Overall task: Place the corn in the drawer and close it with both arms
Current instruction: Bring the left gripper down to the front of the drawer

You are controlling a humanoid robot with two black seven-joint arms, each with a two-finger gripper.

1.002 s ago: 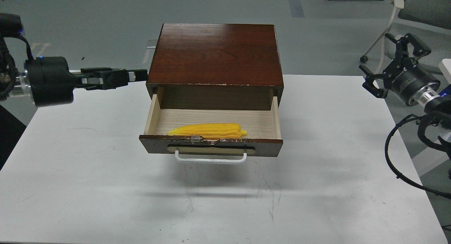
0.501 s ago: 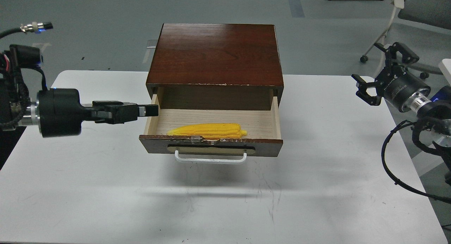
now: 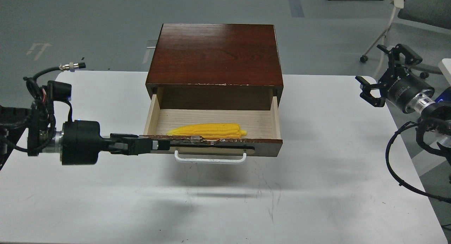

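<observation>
Corn [image 3: 208, 130] lying in open drawer [image 3: 267, 122], seemingly against front

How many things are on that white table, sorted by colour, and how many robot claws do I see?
Yellow: 1, the corn
Brown: 2, the drawer and the cabinet shell
Black: 2, the left claw and the right claw
Total: 5

Only one marking shows — a line of pale lettering along the black cylindrical wrist of the right gripper [image 3: 384, 76], too small and blurred to read. The drawer [image 3: 211, 150], the cabinet [image 3: 215, 53] and the table [image 3: 105, 201] carry no legible text.
</observation>
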